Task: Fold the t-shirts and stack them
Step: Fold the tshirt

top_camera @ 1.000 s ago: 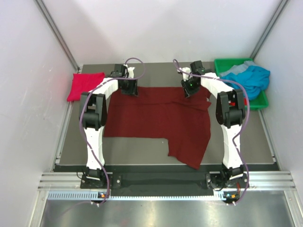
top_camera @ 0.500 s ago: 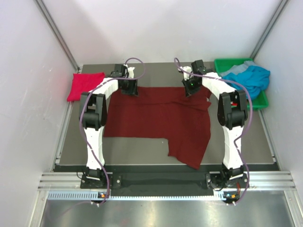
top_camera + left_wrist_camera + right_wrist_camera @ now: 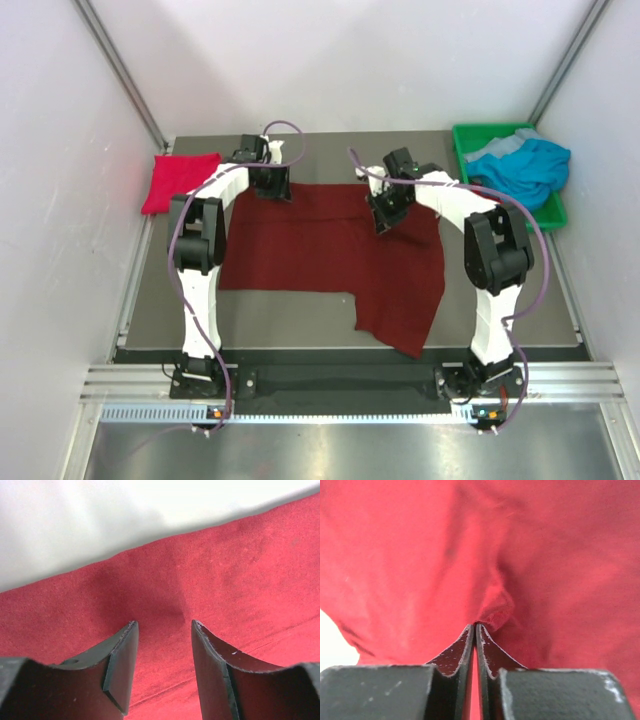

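The dark maroon t-shirt (image 3: 320, 250) lies spread flat across the middle of the table. My left gripper (image 3: 270, 190) stands open at its far left edge, with cloth (image 3: 225, 580) under and between the fingers (image 3: 163, 624). My right gripper (image 3: 383, 222) is shut on a small pinched ridge of the same shirt (image 3: 497, 610) near its far right part, the jaws pressed together (image 3: 475, 625). A bright crimson t-shirt (image 3: 180, 182) lies folded at the far left. The teal-blue t-shirt (image 3: 520, 168) sits bunched in the bin.
A green plastic bin (image 3: 548, 215) stands at the far right corner of the table. White walls close in the left, right and back sides. The maroon shirt's near right flap (image 3: 400, 320) reaches close to the table's front edge.
My right gripper has shut on a ridge inside the maroon shirt and moved left and nearer, drawing that cloth inward. The left arm has not moved.
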`<state>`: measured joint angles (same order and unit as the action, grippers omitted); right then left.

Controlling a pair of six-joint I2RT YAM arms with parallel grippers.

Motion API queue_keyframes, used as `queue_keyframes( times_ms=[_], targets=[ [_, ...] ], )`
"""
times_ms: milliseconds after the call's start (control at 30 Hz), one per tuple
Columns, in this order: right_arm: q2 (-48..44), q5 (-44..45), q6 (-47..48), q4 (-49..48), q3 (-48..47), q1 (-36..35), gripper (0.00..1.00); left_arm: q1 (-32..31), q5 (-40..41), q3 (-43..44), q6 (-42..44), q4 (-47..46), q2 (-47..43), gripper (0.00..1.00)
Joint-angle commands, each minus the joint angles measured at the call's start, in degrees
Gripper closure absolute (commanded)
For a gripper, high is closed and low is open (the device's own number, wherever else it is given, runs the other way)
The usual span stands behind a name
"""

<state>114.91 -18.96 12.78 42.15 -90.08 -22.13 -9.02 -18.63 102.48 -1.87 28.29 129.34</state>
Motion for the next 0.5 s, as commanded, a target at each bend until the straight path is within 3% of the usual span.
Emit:
queue_keyframes(
  times_ms=[0, 300, 467],
  targets=[
    [-4.26, -1.17, -0.73, 0.83, 1.66, -1.69, 0.93, 0.58, -1.32, 2.11, -0.42, 0.01, 0.65, 0.48],
    [-10.06, -0.38, -1.7, 1.45, 3.6, -1.86, 0.83, 1.28, -1.58, 1.76, -0.06, 0.45, 0.3, 0.48],
    [-7.52, 1.12, -1.26, 0.13, 1.23, -1.86, 0.78, 1.28, -1.85, 1.59, -0.24, 0.53, 0.3, 0.49]
  ],
)
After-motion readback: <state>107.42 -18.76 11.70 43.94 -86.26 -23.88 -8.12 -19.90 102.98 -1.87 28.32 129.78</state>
